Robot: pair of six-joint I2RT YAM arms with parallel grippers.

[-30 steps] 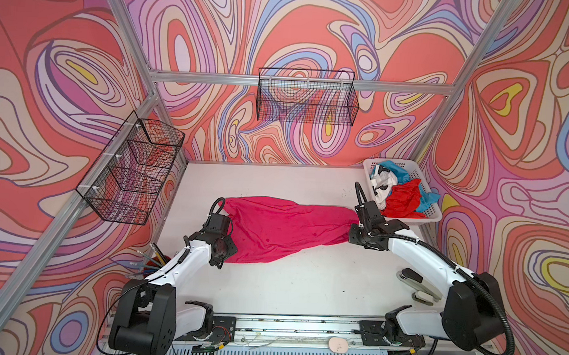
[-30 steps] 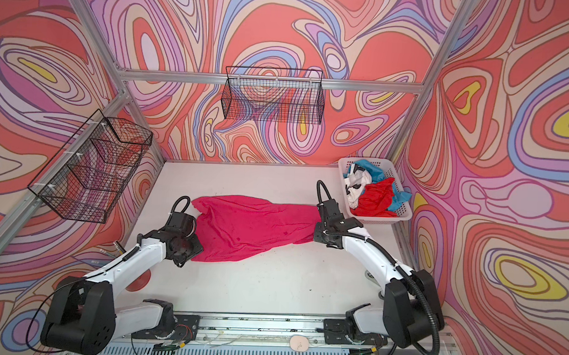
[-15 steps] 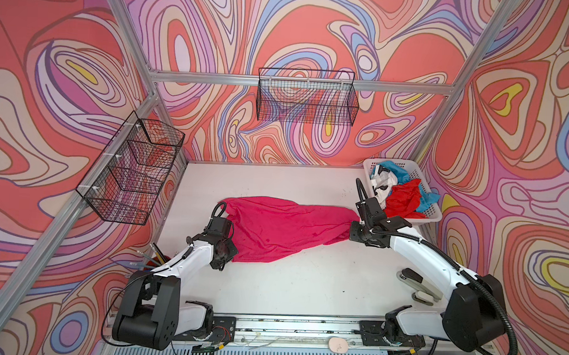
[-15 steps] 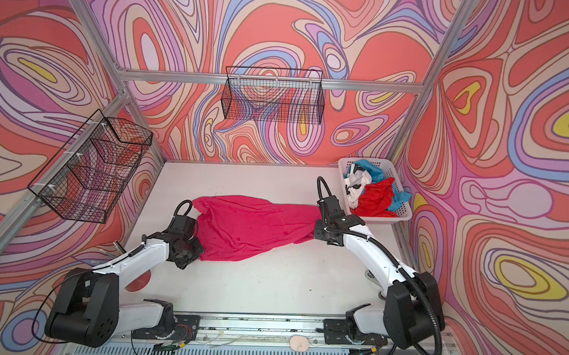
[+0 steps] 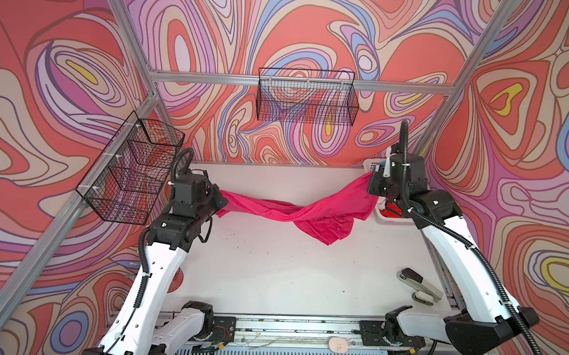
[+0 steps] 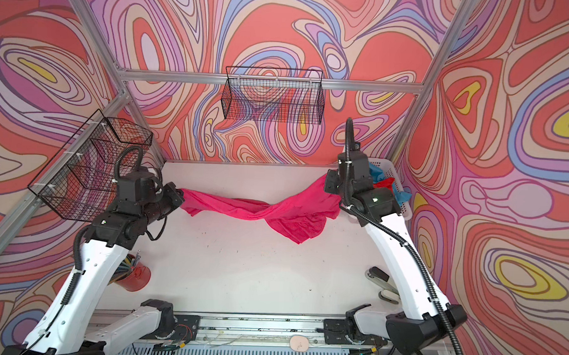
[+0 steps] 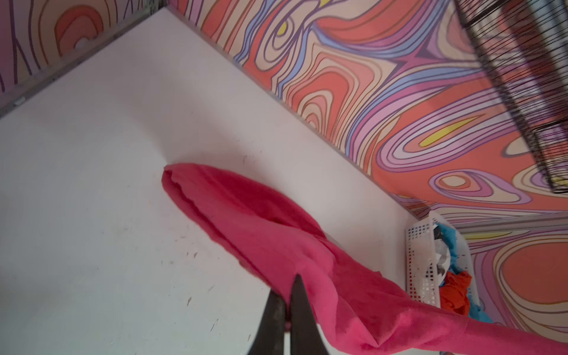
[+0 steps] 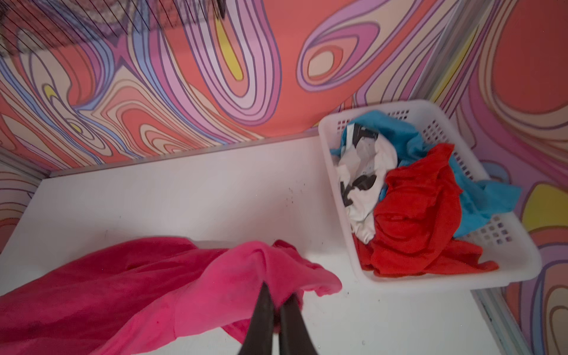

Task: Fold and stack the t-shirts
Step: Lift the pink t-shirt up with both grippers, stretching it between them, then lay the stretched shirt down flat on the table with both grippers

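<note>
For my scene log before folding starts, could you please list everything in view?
pink t-shirt: one, magenta, twisted, strung between both grippers
red shirt, teal shirt, white shirt with black marks: one each, heaped in the white basket, back right corner
back wire basket, left wire basket: one each, black, wall-mounted
stapler: one, grey-black, table front right
cup of pens: one, red, front left
left gripper, right gripper: black, both shut on the pink t-shirt

Bright, even light fell from above in both top views. The matte white tabletop showed no glare, and only a faint, soft shadow lay on it under the magenta-pink cloth t-shirt. Both wrist views were dimmer and softer. Above the tabletop, the black wire basket smeared into streaks.
</note>
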